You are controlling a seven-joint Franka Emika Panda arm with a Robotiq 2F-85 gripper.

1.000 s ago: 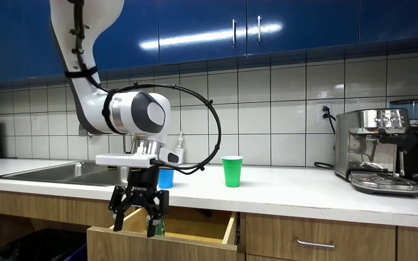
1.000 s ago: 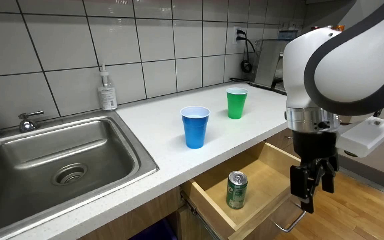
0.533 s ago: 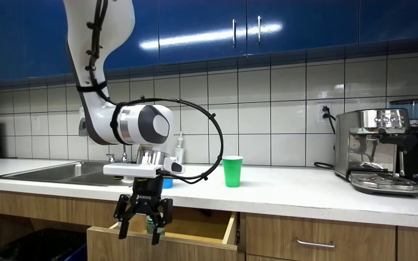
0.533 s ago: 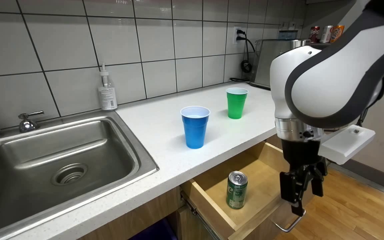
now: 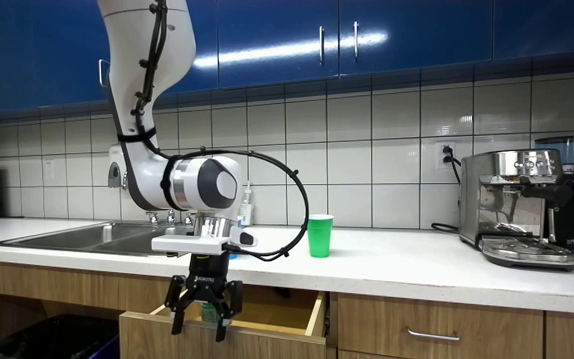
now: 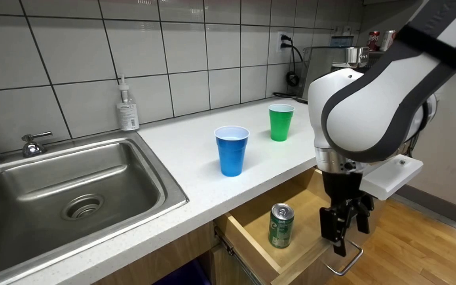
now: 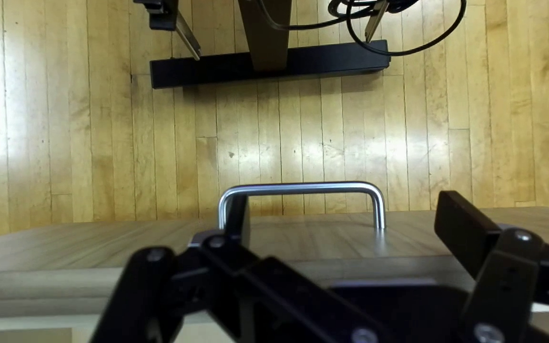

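Note:
My gripper (image 5: pixel 199 332) is open and empty, pointing down at the front of an open wooden drawer (image 5: pixel 267 344). In the wrist view, its black fingers (image 7: pixel 465 228) stand wide apart above the drawer front, with the silver bar handle (image 7: pixel 303 188) below and beyond. I cannot tell whether a finger touches the drawer. A green can (image 6: pixel 281 227) stands upright inside the drawer; in an exterior view it shows partly behind the gripper (image 5: pixel 210 313). A blue cup (image 6: pixel 231 154) and a green cup (image 6: pixel 280 123) stand upright on the counter, the blue one mostly hidden behind the arm in an exterior view.
The white counter (image 5: pixel 391 269) overhangs the drawer. A steel sink (image 6: pixel 133 198) and a soap bottle (image 6: pixel 128 113) are on it. An espresso machine (image 5: pixel 511 199) stands farther along. A bin (image 5: pixel 63 334) is below the counter. A black stand (image 7: pixel 341 59) is on the floor.
My open gripper has moved lower and across, closer to the drawer front and its handle. The drawer, can and cups have not moved.

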